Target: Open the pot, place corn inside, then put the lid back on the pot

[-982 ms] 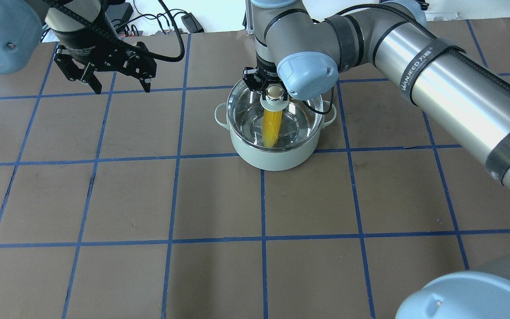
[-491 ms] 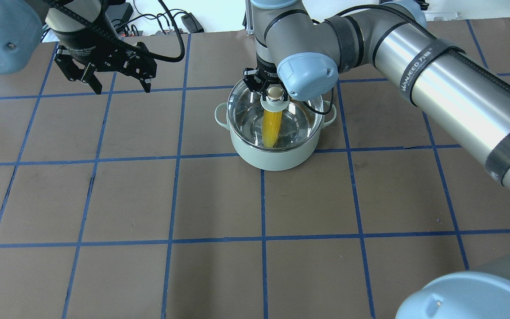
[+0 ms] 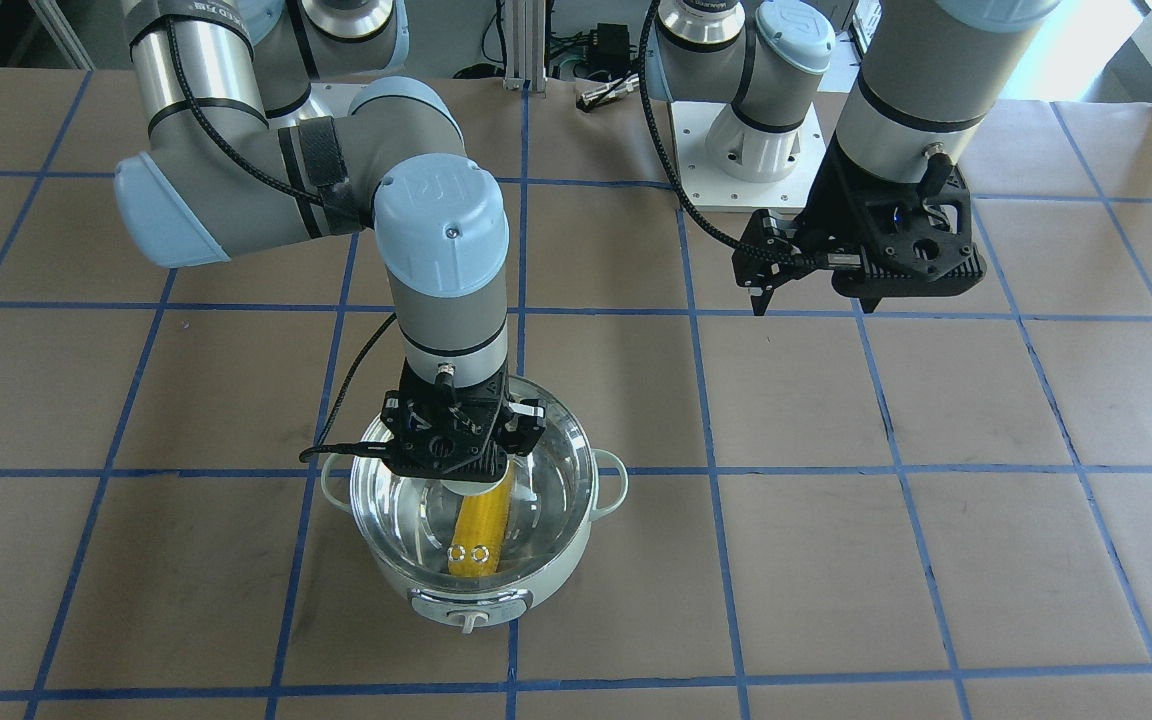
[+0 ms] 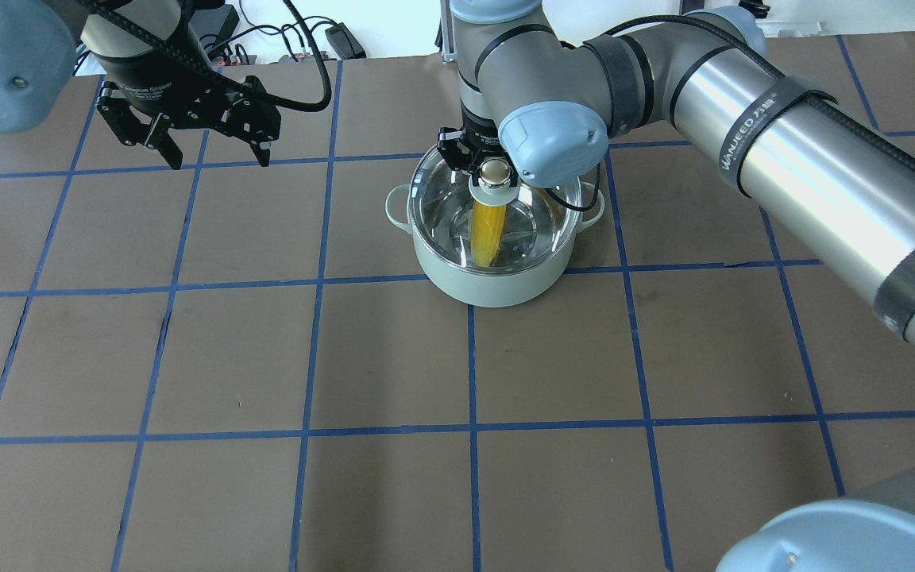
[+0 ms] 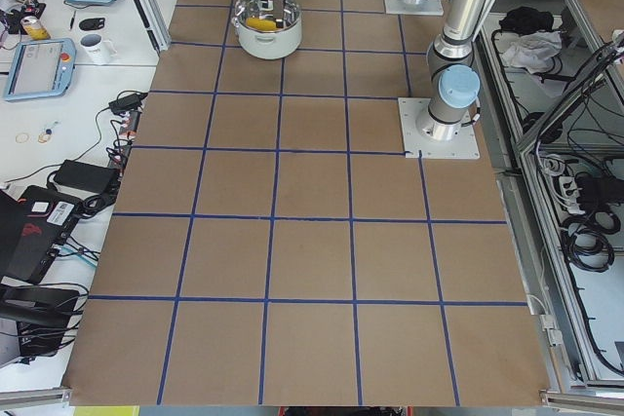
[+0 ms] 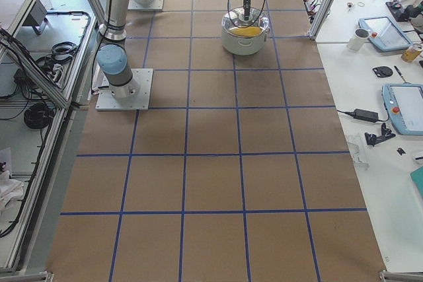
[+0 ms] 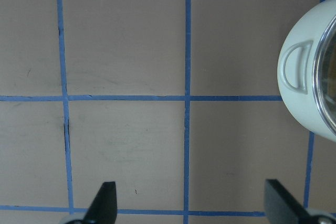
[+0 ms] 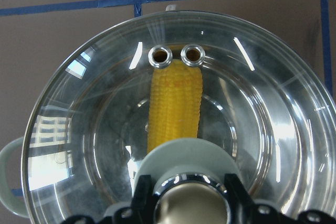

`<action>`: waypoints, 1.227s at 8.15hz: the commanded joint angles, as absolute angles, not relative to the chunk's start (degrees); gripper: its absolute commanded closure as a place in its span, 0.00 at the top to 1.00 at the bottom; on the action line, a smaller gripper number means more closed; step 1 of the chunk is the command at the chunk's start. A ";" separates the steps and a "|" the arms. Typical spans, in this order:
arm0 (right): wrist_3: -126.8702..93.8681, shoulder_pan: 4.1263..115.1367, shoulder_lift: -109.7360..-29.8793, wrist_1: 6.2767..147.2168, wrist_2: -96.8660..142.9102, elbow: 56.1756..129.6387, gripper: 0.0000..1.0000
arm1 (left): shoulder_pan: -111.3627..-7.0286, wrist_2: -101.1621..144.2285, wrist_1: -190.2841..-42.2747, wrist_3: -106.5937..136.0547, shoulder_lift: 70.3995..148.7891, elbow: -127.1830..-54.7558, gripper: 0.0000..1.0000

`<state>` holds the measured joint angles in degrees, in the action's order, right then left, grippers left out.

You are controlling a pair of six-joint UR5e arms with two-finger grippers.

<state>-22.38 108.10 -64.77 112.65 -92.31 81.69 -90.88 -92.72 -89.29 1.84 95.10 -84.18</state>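
corn cob, bright yellow and bumpy (image 3: 481, 520), lies inside the round pale mint electric pot (image 3: 536, 598), seen from the front under the clear glass steel-rimmed lid (image 3: 561, 470). overhead, the right gripper (image 4: 492, 167) pinches the lid's shiny beige knob (image 4: 493, 169); the left gripper (image 4: 218, 159) hangs spread wide, well apart from the pot. right wrist: black fingers (image 8: 142, 195) touch the knob's sides.

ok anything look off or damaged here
Nothing at the pot: the lid sits level on its rim with the corn lying flat inside. The only blemish is a short dark tear in the brown table covering along a blue grid line, seen in the left wrist view.
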 commanded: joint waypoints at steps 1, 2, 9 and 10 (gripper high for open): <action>-22.50 108.11 -64.86 112.68 -92.20 81.74 0.19 | -90.88 -92.72 -89.30 1.85 95.10 -84.20 1.00; -22.50 108.11 -64.86 112.68 -92.20 81.74 0.19 | -90.88 -92.72 -89.30 1.85 95.10 -84.20 1.00; -20.39 107.84 -66.52 112.59 -92.28 81.83 1.00 | -90.88 -92.64 -89.30 1.85 95.18 -84.20 1.00; -20.30 107.75 -68.36 112.24 -92.37 81.91 1.00 | -90.88 -92.64 -89.30 1.85 95.19 -84.20 1.00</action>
<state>-20.45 107.96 -65.88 112.57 -92.24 81.84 -90.88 -92.67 -89.30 1.85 95.15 -84.20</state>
